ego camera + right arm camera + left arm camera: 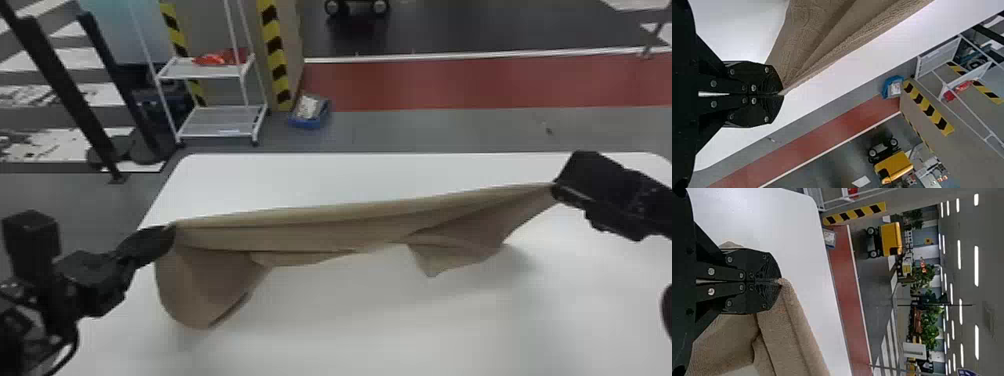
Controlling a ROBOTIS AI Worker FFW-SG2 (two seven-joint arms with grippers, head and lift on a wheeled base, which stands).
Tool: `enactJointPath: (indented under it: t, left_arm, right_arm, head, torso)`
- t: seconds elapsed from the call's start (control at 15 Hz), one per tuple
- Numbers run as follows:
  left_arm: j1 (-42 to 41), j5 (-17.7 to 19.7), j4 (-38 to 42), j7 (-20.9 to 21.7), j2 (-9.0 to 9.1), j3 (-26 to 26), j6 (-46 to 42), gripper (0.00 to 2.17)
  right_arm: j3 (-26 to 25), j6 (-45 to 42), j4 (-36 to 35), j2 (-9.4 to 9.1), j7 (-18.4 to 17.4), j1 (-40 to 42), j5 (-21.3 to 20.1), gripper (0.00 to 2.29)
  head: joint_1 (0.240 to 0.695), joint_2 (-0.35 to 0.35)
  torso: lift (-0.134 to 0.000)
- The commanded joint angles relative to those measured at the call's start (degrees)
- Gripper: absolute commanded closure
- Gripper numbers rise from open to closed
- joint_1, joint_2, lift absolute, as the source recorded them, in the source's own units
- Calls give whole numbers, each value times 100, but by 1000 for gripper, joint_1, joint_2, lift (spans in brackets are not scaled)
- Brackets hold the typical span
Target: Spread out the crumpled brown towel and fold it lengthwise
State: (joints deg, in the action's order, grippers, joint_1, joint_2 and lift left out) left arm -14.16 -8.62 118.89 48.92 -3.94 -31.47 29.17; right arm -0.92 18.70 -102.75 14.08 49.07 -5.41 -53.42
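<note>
Brown towel [320,225] hangs stretched wide over the white table [280,180] with floppy folds drooping down, and your left gripper [172,231] and right gripper [554,190] each pinch a top end tight in their jaws.

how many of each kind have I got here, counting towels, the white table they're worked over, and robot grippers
Brown cloth towel: 1
White smooth-topped table: 1
Black flat-fingered grippers, left gripper and right gripper: 2
Total: 4
</note>
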Motion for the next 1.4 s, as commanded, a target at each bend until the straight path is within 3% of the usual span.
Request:
enactJointPath:
  t: [0.0,0.27,0.4,0.73,0.8,0.87,0.93,1.07,1.2,1.33]
  left_arm:
    - [-8,19,161,100,-2,-52,67,2007]
    - [-34,-96,170,320,7,220,32,2003]
    - [-34,-113,64,425,7,264,-38,2003]
    - [10,-96,-349,302,-28,123,-249,1986]
    - [1,-69,-428,302,-28,97,-337,1615]
    - [-16,-16,-454,311,-28,62,-460,718]
    - [-34,1,-428,408,-19,9,-495,-1]
    - [-60,-16,-366,496,-28,-105,-495,-1]
    - [-78,-43,-349,1164,-28,-430,-653,6]
    - [-87,-87,-410,1287,-28,-597,-829,16]
  right_arm:
    - [4,-503,36,69,165,215,-380,2253]
    - [136,-1013,62,69,683,549,-793,2253]
    - [171,-1435,44,69,718,813,-1092,2253]
    - [-339,-1839,-52,121,692,1112,-995,2253]
    - [-401,-1874,-114,130,683,1182,-951,2253]
    - [-462,-1874,-175,121,692,1191,-845,2253]
    - [-550,-1874,-237,121,701,1209,-714,2253]
    - [-691,-1856,-369,113,710,1226,-635,2253]
    - [-849,-1944,-544,113,701,1367,-476,2253]
    - [-928,-2190,-641,113,657,1543,-459,2253]
  head:
    - [695,105]
    - [695,112]
    - [695,108]
    - [695,105]
    - [695,100]
    - [695,99]
    - [695,99]
    - [695,97]
    - [695,93]
    - [695,91]
  torso:
    - [-123]
    - [-123]
    - [-123]
    - [-123]
    - [-123]
    - [-123]
    - [-123]
    - [-123]
    - [-123]
    - [-123]
